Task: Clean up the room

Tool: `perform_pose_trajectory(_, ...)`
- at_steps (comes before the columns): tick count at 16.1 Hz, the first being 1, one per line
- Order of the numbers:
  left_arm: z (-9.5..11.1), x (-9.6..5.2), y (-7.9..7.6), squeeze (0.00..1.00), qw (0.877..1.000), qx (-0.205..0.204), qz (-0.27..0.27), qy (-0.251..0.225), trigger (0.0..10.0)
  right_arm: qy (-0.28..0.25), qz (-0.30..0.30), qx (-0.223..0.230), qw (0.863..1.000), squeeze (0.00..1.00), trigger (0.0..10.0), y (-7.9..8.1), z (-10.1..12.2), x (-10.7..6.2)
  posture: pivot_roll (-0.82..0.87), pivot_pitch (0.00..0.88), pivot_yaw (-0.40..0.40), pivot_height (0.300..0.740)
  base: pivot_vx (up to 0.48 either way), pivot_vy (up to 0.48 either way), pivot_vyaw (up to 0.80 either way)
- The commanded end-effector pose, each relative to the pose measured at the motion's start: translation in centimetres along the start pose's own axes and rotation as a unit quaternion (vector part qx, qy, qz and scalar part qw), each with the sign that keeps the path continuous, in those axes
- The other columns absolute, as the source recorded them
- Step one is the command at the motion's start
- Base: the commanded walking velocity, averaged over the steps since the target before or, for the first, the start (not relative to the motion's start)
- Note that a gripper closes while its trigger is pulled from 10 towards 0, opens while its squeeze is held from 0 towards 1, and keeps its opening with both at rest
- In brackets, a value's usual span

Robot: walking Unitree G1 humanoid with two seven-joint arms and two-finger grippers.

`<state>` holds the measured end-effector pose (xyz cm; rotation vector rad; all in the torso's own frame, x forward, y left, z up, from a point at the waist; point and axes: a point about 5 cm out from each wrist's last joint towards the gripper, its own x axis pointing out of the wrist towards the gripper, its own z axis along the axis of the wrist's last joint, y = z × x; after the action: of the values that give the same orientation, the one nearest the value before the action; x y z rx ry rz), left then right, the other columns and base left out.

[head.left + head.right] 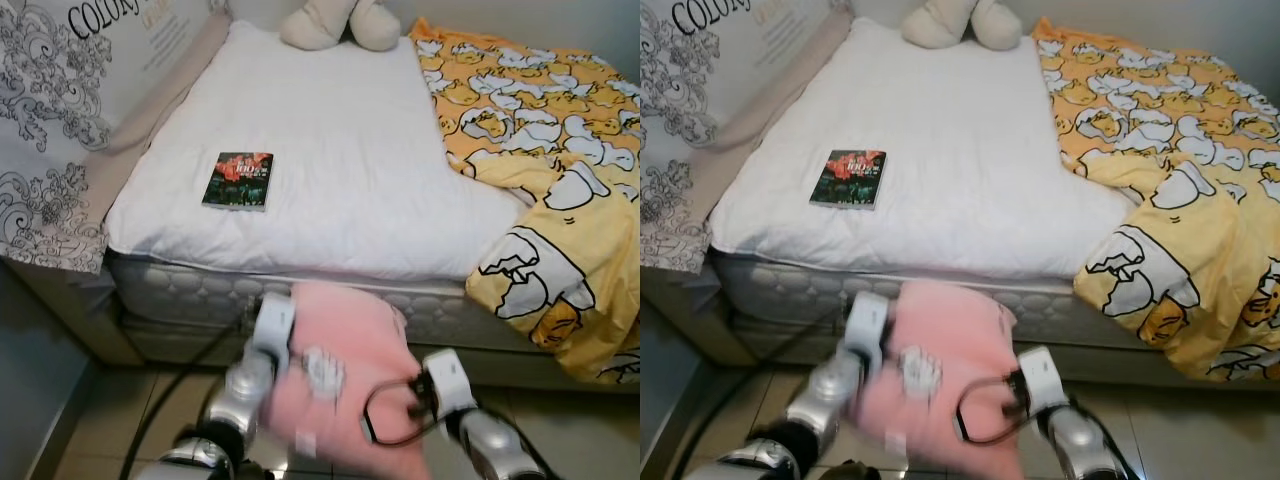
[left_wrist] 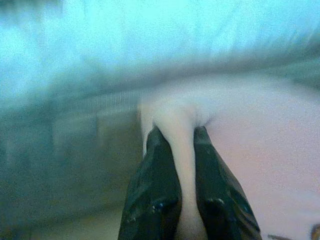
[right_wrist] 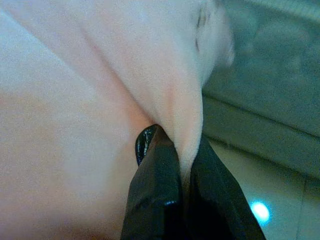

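Bed (image 1: 330,130): white cover, quilted mattress side visible below the front edge.
Book (image 1: 238,180): dark cover with red, flat on the white cover, near the bed's left front corner.
Duvet (image 1: 540,130): yellow with white egg-like prints, on the right part of the bed, hanging over its front edge.
Stuffed toy (image 1: 325,22): cream, at the head of the bed.
Floor (image 1: 100,420): beige tiles, before the bed.
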<state>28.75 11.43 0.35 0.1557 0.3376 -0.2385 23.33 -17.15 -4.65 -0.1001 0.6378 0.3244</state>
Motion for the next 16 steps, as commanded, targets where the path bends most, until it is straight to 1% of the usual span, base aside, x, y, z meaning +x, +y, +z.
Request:
perform_pose_trajectory(1, 4.4, 0.0, 4.4, 0.00, 0.992, -0.012, 0.053, -0.113, 10.0, -0.053, -0.049, 0.023, 0.997, 0.00, 10.0, -2.7, 4.1, 0.5, 0.06, 0.000, -0.037, 0.740, 0.000, 0.000, 0.00)
perform_pose_trajectory(2, 5.8, 0.0, 4.0, 0.00, 0.988, -0.032, 0.026, -0.146, 10.0, -0.097, -0.034, 0.019, 0.995, 0.00, 10.0, -2.2, 7.1, 1.1, 0.06, 0.000, -0.037, 0.740, 0.000, 0.000, 0.00)
perform_pose_trajectory(3, 9.8, -0.2, 3.6, 0.00, 0.975, -0.061, -0.024, -0.213, 10.0, -0.155, -0.024, 0.024, 0.987, 0.00, 10.0, -2.1, 10.7, 1.0, 0.07, 0.000, -0.042, 0.740, 0.000, 0.000, 0.00)
perform_pose_trajectory(4, 12.9, -0.6, 3.8, 0.00, 0.962, -0.064, -0.047, -0.261, 10.0, -0.190, -0.020, 0.028, 0.981, 0.00, 10.0, -2.3, 13.0, 0.8, 0.07, 0.000, -0.043, 0.740, 0.000, 0.000, 0.00)
perform_pose_trajectory(6, 15.5, -0.9, 4.7, 0.00, 0.952, -0.053, -0.050, -0.298, 10.0, -0.223, -0.011, 0.020, 0.974, 0.00, 10.0, -2.4, 15.3, 0.5, 0.07, 0.000, -0.042, 0.740, 0.000, 0.000, 0.00)
perform_pose_trajectory(7, 16.9, -1.1, 5.4, 0.00, 0.945, -0.050, -0.043, -0.320, 10.0, -0.248, -0.007, 0.015, 0.969, 0.00, 10.0, -2.6, 16.8, 0.3, 0.08, 0.000, -0.044, 0.740, 0.000, 0.000, 0.00)
perform_pose_trajectory(8, 17.6, -1.3, 5.8, 0.00, 0.942, -0.041, -0.040, -0.330, 10.0, -0.261, 0.000, 0.013, 0.965, 0.00, 10.0, -2.5, 17.9, 0.1, 0.08, 0.000, -0.042, 0.740, 0.000, 0.000, 0.00)
perform_pose_trajectory(9, 18.7, -1.7, 6.5, 0.00, 0.939, -0.032, -0.036, -0.341, 10.0, -0.283, 0.016, 0.013, 0.959, 0.00, 10.0, -2.3, 19.7, -0.4, 0.08, 0.000, -0.045, 0.740, 0.000, 0.000, 0.00)
perform_pose_trajectory(10, 19.8, -2.0, 7.0, 0.00, 0.936, -0.021, -0.027, -0.352, 10.0, -0.295, 0.026, 0.010, 0.955, 0.00, 10.0, -1.9, 21.1, -0.8, 0.08, 0.000, -0.045, 0.740, 0.000, 0.000, 0.00)
perform_pose_trajectory(11, 20.1, -2.1, 7.2, 0.00, 0.935, -0.019, -0.022, -0.353, 10.0, -0.297, 0.029, 0.010, 0.954, 0.00, 10.0, -1.8, 21.4, -1.0, 0.08, 0.000, -0.045, 0.740, 0.000, 0.000, 0.00)
perform_pose_trajectory(12, 20.0, -1.5, 8.2, 0.00, 0.943, -0.010, 0.024, -0.331, 10.0, -0.294, 0.008, 0.011, 0.956, 0.00, 10.0, -2.1, 21.7, -0.9, 0.08, 0.000, -0.045, 0.740, 0.000, 0.000, 0.00)
perform_pose_trajectory(14, 19.8, -0.9, 9.0, 0.00, 0.947, -0.026, 0.060, -0.316, 10.0, -0.296, -0.025, -0.010, 0.955, 0.00, 10.0, -2.5, 22.0, -0.8, 0.08, 0.000, -0.045, 0.740, 0.000, 0.000, 0.00)
perform_pose_trajectory(15, 20.0, -0.5, 9.1, 0.00, 0.947, -0.020, 0.083, -0.309, 10.0, -0.311, -0.030, -0.015, 0.950, 0.00, 10.0, -2.2, 22.8, -0.9, 0.07, 0.000, -0.044, 0.740, 0.000, 0.000, 0.00)
perform_pose_trajectory(16, 20.0, -0.4, 9.1, 0.00, 0.947, -0.019, 0.086, -0.307, 10.0, -0.314, -0.029, -0.020, 0.949, 0.00, 10.0, -2.0, 22.9, -0.9, 0.07, 0.000, -0.044, 0.740, 0.000, 0.000, 0.00)
